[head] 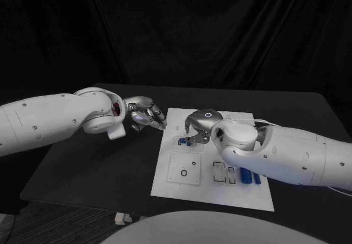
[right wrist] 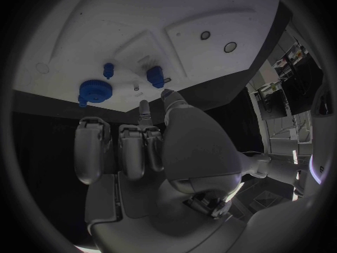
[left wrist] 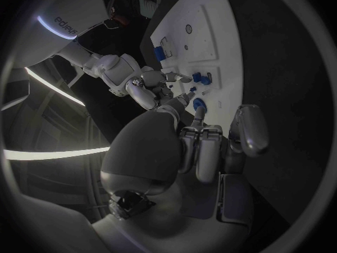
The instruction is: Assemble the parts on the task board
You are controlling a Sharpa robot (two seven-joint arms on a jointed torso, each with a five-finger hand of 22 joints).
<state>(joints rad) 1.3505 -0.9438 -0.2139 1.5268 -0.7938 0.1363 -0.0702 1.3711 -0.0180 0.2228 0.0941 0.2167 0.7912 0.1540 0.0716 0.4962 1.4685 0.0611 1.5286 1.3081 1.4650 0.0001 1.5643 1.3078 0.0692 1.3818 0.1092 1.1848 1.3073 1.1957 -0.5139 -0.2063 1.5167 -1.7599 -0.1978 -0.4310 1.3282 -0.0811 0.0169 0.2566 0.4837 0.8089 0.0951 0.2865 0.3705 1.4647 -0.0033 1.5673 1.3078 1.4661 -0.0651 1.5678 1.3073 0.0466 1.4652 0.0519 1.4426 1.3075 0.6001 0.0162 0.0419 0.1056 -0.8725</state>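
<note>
Over the task board (head: 192, 190), near its far edge, your right hand (head: 199, 127) is hovering above the small blue parts (head: 183, 142), fingers curled and gripping nothing. Beside the board's far left corner, your left hand (head: 147, 115) is hanging half-curled and empty.

A black surface (head: 103, 168) carries everything, its near corner at about 7 o'clock in the head view and its far edge running across toward 1 o'clock. Behind it, from 10 through 12 to 2 o'clock, hangs a dark curtain (head: 220, 46) in loose vertical folds. Below the surface's near edge, toward 7 o'clock, a strip of grey floor (head: 66, 226) shows, with a small pale object (head: 122, 219) on it, too small to tell.
</note>
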